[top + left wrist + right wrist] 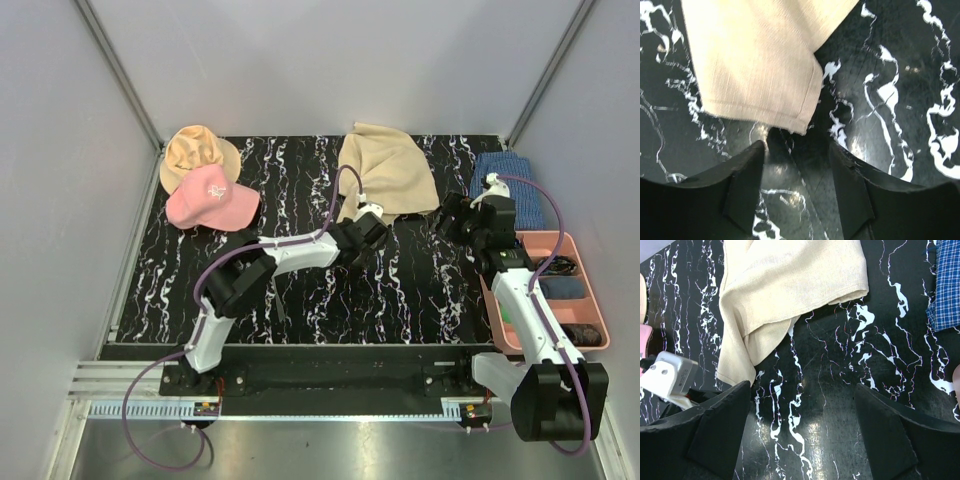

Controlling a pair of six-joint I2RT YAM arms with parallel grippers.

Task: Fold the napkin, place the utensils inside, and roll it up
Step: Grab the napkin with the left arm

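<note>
The beige napkin (385, 168) lies crumpled and partly folded at the back middle of the black marble table. My left gripper (371, 229) is open and empty just in front of the napkin's near left corner (760, 65), fingertips (752, 155) close to the hem but apart from it, low over the table. My right gripper (460, 214) is open and empty to the right of the napkin (785, 285), over bare table. A thin grey piece lies on the table beside my left arm; it looks like a utensil but is hard to make out.
The pink tray (597, 300) stands at the right edge beside my right arm, with a blue item and other dark items in it. A blue checked cloth (512, 186) lies at the back right. A tan hat (194, 150) and a pink cap (212, 199) lie at the back left.
</note>
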